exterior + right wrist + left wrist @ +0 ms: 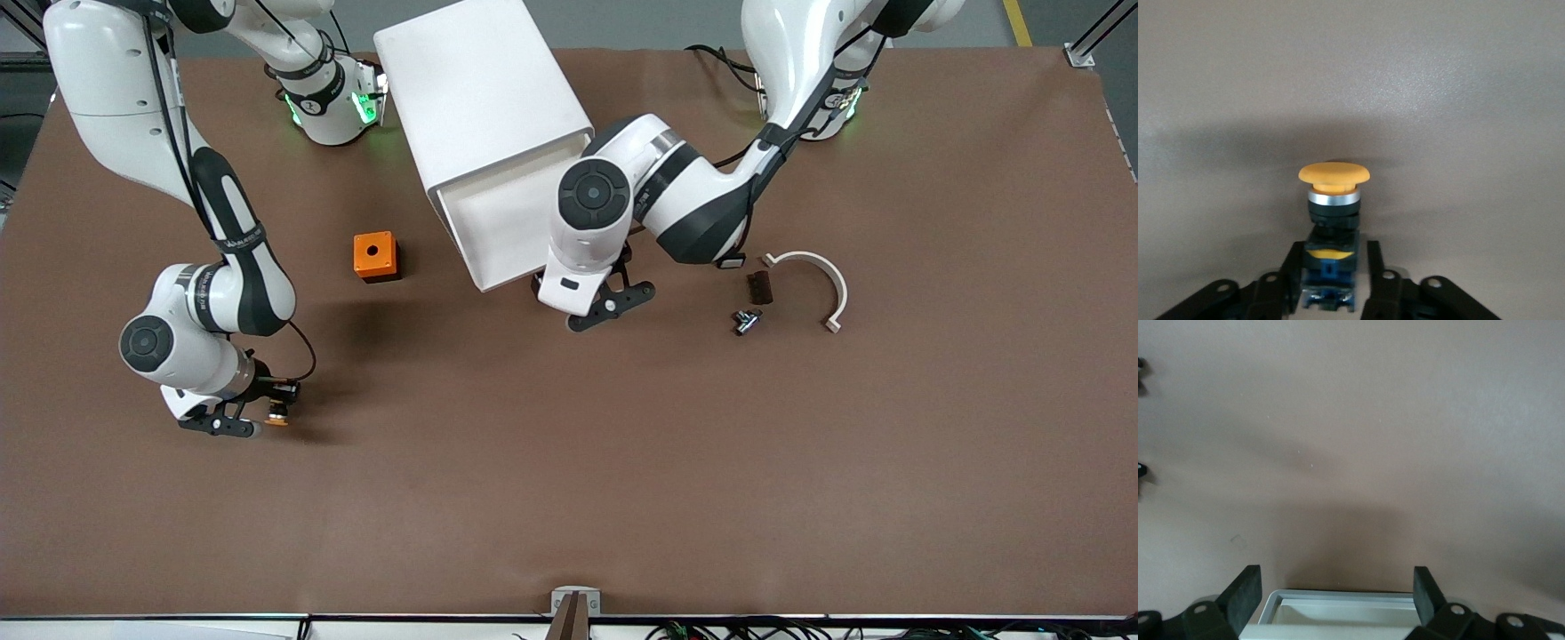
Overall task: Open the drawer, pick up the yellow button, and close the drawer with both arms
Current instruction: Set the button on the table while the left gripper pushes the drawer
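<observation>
Drawer (498,227): the top tray of the white cabinet (484,102) is seen pulled out toward the front camera, with its pale inside exposed; nothing can be made out inside it.
Left gripper (597,298): it is held high at the pulled-out drawer's front corner, on the side toward the left arm's end of the table. In the left wrist view (1337,600) the two black fingers (1243,593) are spread wide to either side of the drawer's rim (1345,597), and no contact with it can be made out.
Right gripper (262,418): it is placed low over the brown table (569,498) toward the right arm's end, nearer to the front camera than the orange cube.
Button (1333,220): it is seen between the right gripper's fingers (1373,267), orange cap pointing away from the wrist and blue rear end between the fingers; a narrow gap shows on each side of its body, so a grip cannot be confirmed. In the front view it shows as a small orange spot (277,415) at the fingertips.
Orange cube (375,256): it stands on the table beside the cabinet, a round hole in its top face.
Other parts: a white curved bracket (822,284), a dark block (758,286) and a small black-and-white part (745,320) lie together toward the left arm's end.
</observation>
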`<state>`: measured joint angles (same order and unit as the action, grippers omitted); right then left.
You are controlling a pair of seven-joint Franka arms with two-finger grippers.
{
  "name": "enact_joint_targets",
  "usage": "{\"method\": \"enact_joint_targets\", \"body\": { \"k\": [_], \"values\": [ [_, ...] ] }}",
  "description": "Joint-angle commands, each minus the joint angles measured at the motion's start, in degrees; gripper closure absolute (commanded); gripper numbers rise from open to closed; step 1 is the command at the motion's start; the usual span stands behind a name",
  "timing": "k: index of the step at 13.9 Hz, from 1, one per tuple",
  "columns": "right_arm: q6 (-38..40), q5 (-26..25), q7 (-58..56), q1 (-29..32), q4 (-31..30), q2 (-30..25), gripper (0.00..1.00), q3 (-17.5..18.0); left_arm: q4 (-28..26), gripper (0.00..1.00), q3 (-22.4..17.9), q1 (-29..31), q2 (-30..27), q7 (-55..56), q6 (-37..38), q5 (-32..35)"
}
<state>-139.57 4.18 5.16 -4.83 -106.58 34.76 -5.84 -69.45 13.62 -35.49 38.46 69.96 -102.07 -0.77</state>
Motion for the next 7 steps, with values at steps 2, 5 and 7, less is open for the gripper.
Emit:
{"method": "enact_joint_targets", "body": {
  "k": [2, 5, 7],
  "values": [
    [0.35, -0.22, -0.76, 0.26, 0.41, -0.57, 0.0, 0.22, 0.02, 0.0, -0.61, -2.56, 0.56, 2.1, -0.5, 2.44],
    [4.19, -0.22, -1.82, 0.26, 1.1, -3.54, 0.0, 0.22, -0.51, 0.01, -0.44, -3.79, 0.39, 3.16, -0.41, 1.83],
    [11.82, -0.22, -1.9, 0.17, 3.12, -6.44, 0.0, 0.31, -0.94, 0.0, -0.09, -4.33, 0.13, 4.91, 0.03, 1.47]
  ]
}}
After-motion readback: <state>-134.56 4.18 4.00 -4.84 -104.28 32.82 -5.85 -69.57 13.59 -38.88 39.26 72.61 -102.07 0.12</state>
